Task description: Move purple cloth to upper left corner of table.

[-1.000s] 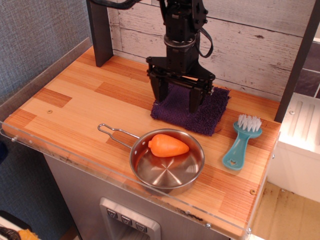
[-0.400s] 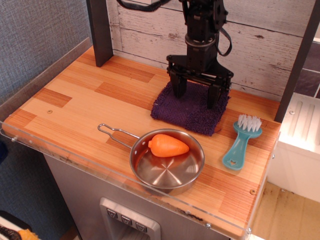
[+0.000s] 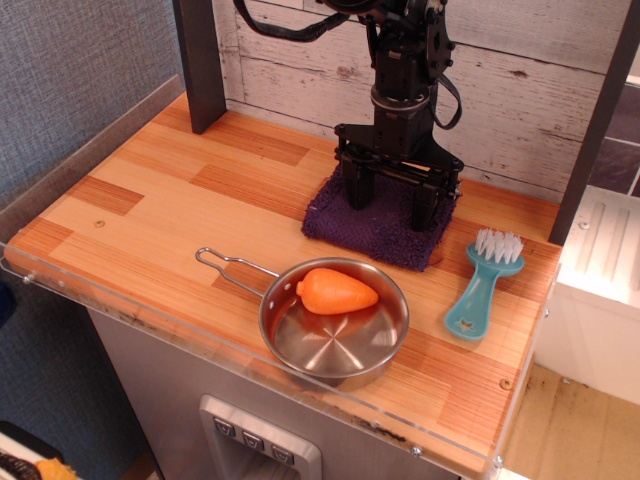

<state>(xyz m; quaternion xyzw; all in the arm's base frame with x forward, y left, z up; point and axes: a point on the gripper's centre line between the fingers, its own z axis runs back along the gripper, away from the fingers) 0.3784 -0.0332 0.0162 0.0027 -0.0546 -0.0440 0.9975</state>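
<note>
The cloth (image 3: 378, 222) lies flat behind the pan (image 3: 335, 322), far from the table's (image 3: 150, 200) upper left corner, with the gripper (image 3: 392, 205) spread wide over it and gripping nothing, so the whole move remains.

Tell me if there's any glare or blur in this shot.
Observation view: sharp overall; bright reflections streak the pan bowl, faint sheen on the table's clear rim; the cloth goes dark under the open gripper, hiding texture there.
</note>
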